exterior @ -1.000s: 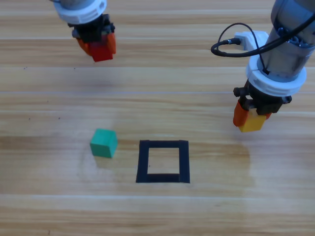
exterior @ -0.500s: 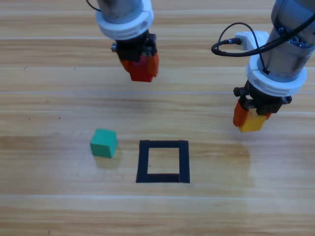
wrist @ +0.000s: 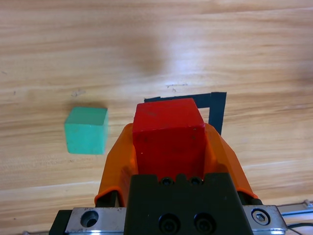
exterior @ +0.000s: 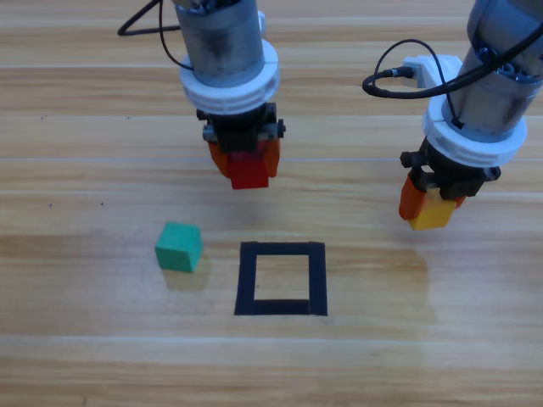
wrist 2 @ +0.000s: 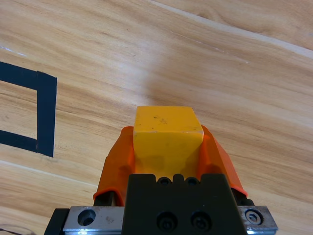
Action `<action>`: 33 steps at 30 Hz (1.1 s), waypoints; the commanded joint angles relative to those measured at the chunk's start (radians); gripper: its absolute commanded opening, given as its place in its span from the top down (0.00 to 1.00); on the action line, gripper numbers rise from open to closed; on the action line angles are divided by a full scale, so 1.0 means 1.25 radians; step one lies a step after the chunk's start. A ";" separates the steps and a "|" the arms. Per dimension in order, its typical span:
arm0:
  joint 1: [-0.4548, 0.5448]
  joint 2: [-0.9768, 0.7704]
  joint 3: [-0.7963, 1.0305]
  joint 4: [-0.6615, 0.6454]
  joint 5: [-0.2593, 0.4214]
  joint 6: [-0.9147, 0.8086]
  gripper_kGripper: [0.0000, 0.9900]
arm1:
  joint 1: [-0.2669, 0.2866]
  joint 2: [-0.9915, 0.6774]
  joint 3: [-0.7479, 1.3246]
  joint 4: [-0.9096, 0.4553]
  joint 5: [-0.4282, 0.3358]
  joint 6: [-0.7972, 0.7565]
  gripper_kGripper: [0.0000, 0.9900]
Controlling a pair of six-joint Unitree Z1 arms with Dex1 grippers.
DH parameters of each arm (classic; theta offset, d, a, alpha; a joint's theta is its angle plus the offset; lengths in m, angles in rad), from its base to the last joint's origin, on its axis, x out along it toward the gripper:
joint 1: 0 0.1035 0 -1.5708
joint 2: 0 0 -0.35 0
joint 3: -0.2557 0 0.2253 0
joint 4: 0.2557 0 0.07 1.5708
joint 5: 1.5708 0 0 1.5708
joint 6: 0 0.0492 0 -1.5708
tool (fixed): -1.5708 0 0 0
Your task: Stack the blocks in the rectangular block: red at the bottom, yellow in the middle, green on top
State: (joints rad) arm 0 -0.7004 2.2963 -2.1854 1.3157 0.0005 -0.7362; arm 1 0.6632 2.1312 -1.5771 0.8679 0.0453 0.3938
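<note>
Three matte cubes are seen around the black tape rectangle (exterior: 281, 278), whose flat outline frames bare wood on the pale, grained wooden table (exterior: 85, 356). The red cube (exterior: 249, 172) is clamped between the jaws of the left gripper (exterior: 246, 163), above and just behind the rectangle. The yellow cube (exterior: 432, 212) is gripped tightly by the right gripper (exterior: 428, 202), off to the rectangle's right. The teal-green cube (exterior: 178, 247) is resting on the wood just left of the rectangle

Fixed overhead view of table (exterior: 85, 365), two close wrist views looking down, all sharing tape outline (exterior: 281, 279).
</note>
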 commanded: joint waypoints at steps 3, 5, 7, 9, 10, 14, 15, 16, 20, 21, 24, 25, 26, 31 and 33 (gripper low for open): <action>-0.080 0.018 0.046 0.008 -0.004 -0.041 1.00 | -0.014 -0.026 0.026 -0.012 0.015 -0.005 0.84; -0.094 0.014 0.061 0.008 -0.003 -0.053 1.00 | -0.014 -0.027 0.028 -0.011 0.015 -0.006 0.84; -0.106 0.011 0.067 0.006 0.001 -0.060 1.00 | -0.014 -0.027 0.030 -0.011 0.015 -0.008 0.84; -0.117 0.010 0.070 0.005 0.005 -0.064 1.00 | -0.014 -0.027 0.030 -0.011 0.017 -0.010 0.84; -0.121 0.010 0.070 0.005 0.006 -0.065 1.00 | -0.014 -0.027 0.031 -0.011 0.017 -0.011 0.84; -0.134 0.006 0.076 -0.005 0.018 -0.074 1.00 | -0.014 -0.026 0.030 -0.012 0.017 -0.017 0.84; -0.136 0.006 0.078 -0.011 0.019 -0.074 1.00 | -0.014 -0.027 0.030 -0.012 0.017 -0.017 0.84; -0.136 0.006 0.081 -0.016 0.019 -0.074 1.00 | -0.014 -0.027 0.031 -0.011 0.017 -0.019 0.84; -0.136 0.012 0.100 -0.040 0.019 -0.070 1.00 | -0.014 -0.030 0.031 -0.011 0.019 -0.023 0.84; -0.136 0.010 0.115 -0.052 0.019 -0.069 1.00 | -0.014 -0.030 0.031 -0.012 0.019 -0.024 0.84; -0.134 -0.012 0.178 -0.104 0.019 -0.065 1.00 | -0.014 -0.030 0.031 -0.011 0.019 -0.025 0.84; -0.134 -0.023 0.200 -0.122 0.019 -0.065 1.00 | -0.014 -0.030 0.031 -0.012 0.019 -0.027 0.84; -0.134 -0.034 0.225 -0.144 0.019 -0.064 1.00 | -0.014 -0.031 0.032 -0.012 0.019 -0.028 0.84; -0.134 -0.065 0.310 -0.214 0.018 -0.057 1.00 | -0.014 -0.031 0.032 -0.012 0.019 -0.030 0.84; -0.134 -0.066 0.310 -0.216 0.018 -0.054 1.00 | -0.014 -0.031 0.032 -0.012 0.019 -0.032 0.84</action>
State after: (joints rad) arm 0 -0.8482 2.2405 -1.8163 1.0605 0.0158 -0.8141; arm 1 0.6632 2.1312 -1.5650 0.8679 0.0615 0.3652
